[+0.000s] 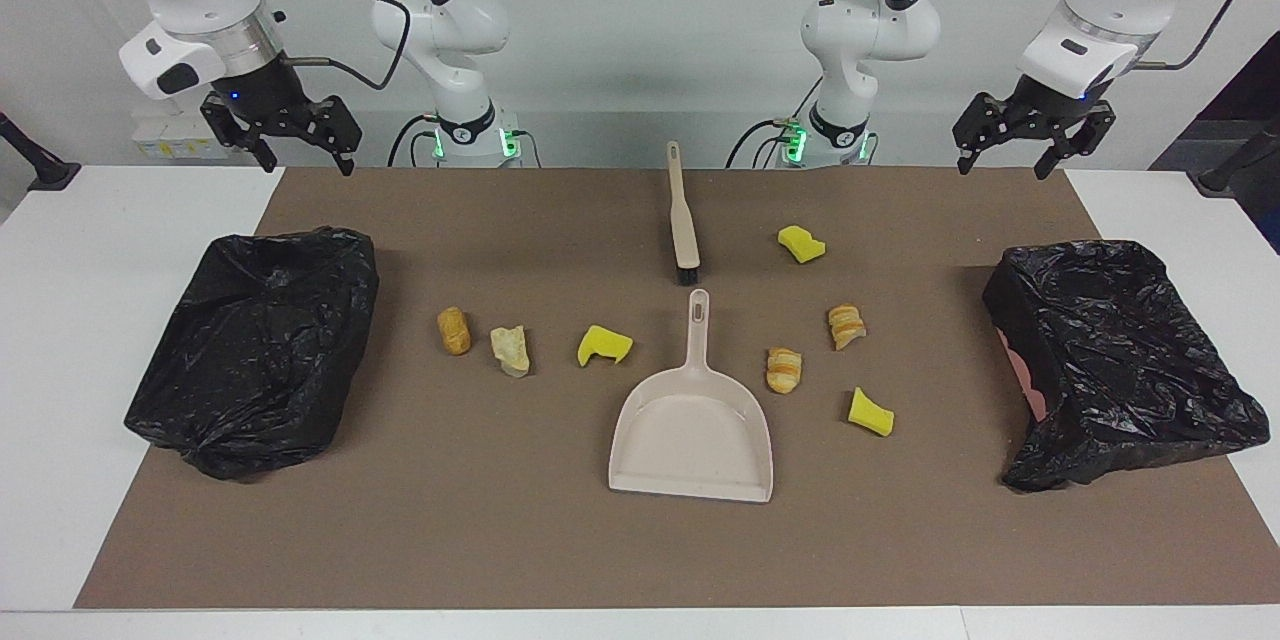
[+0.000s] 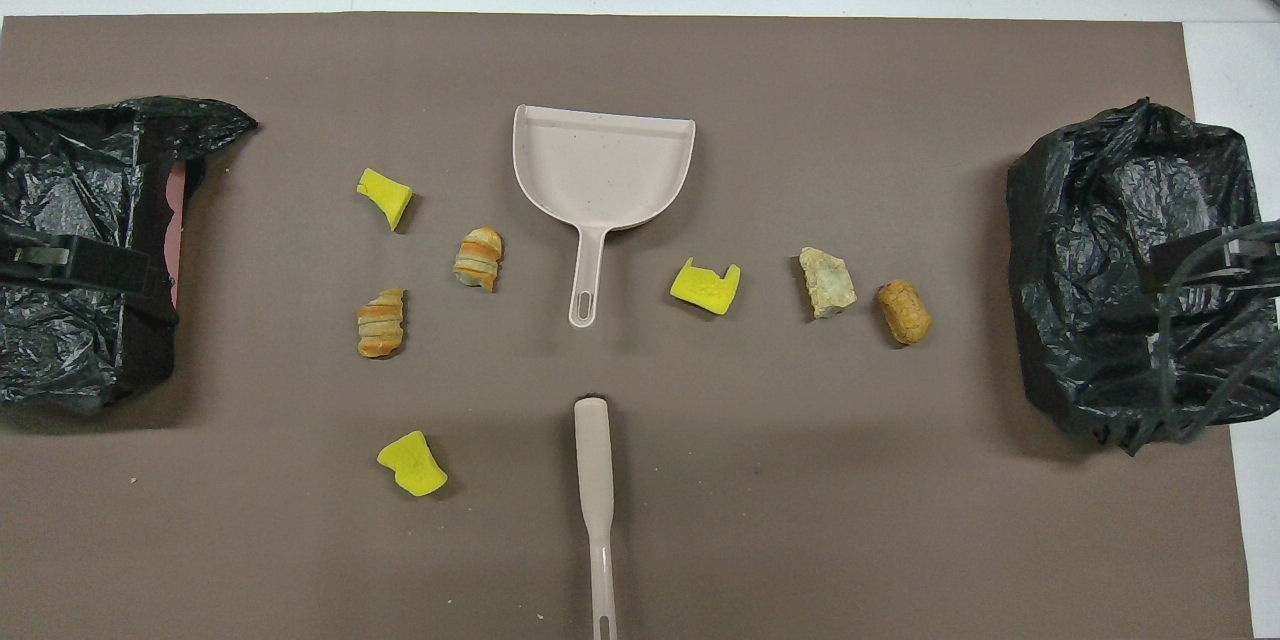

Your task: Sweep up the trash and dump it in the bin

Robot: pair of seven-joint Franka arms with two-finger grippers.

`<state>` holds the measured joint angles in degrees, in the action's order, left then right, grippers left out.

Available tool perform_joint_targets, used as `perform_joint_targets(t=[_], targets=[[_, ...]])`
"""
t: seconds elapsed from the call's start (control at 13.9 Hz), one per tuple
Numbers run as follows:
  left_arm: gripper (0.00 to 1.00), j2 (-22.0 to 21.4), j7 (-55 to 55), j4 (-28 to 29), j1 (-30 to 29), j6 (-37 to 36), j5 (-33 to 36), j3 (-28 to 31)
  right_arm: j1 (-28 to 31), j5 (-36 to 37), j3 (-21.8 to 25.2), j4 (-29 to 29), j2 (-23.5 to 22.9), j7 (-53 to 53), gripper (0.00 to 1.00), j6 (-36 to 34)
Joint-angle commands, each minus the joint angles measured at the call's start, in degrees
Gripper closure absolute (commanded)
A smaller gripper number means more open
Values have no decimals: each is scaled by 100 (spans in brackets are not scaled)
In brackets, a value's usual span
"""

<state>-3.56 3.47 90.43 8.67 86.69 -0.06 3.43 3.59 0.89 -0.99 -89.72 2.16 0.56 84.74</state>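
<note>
Several scraps of trash lie on the brown mat: yellow sponge chunks (image 1: 802, 243) (image 1: 604, 345) (image 1: 870, 412), two croissant pieces (image 1: 846, 326) (image 1: 783, 370), a pale bread lump (image 1: 510, 350) and a brown roll (image 1: 454, 330). Among them sits the beige dustpan (image 1: 692, 430), handle toward the robots. The beige brush (image 1: 683, 215) lies just nearer to the robots, bristles toward the pan. A black-bagged bin stands at each end of the mat (image 1: 1115, 355) (image 1: 255, 345). My left gripper (image 1: 1005, 160) and right gripper (image 1: 307, 160) hang open and empty, each high above its own end.
The brown mat (image 2: 640, 540) covers most of the white table (image 1: 80, 320). In the overhead view the left gripper (image 2: 70, 262) and the right gripper (image 2: 1215, 265) show over the bins (image 2: 90, 350) (image 2: 1100, 220). Pink shows on the outside of the bin at the left arm's end.
</note>
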Motion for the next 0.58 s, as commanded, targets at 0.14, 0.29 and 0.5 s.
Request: perform_joint_targets(t=[0.14, 0.29, 0.5], targets=[[0, -110, 75, 160, 12, 138, -91, 35, -8, -89, 2, -345, 206, 49, 0, 384], [0, -109, -30, 159, 21, 129, -91, 9, -8, -89, -6, -336, 214, 5, 0, 324], [0, -110, -21, 160, 74, 76, -91, 0, -8, -80, -6, -336, 223, 14, 0, 271]])
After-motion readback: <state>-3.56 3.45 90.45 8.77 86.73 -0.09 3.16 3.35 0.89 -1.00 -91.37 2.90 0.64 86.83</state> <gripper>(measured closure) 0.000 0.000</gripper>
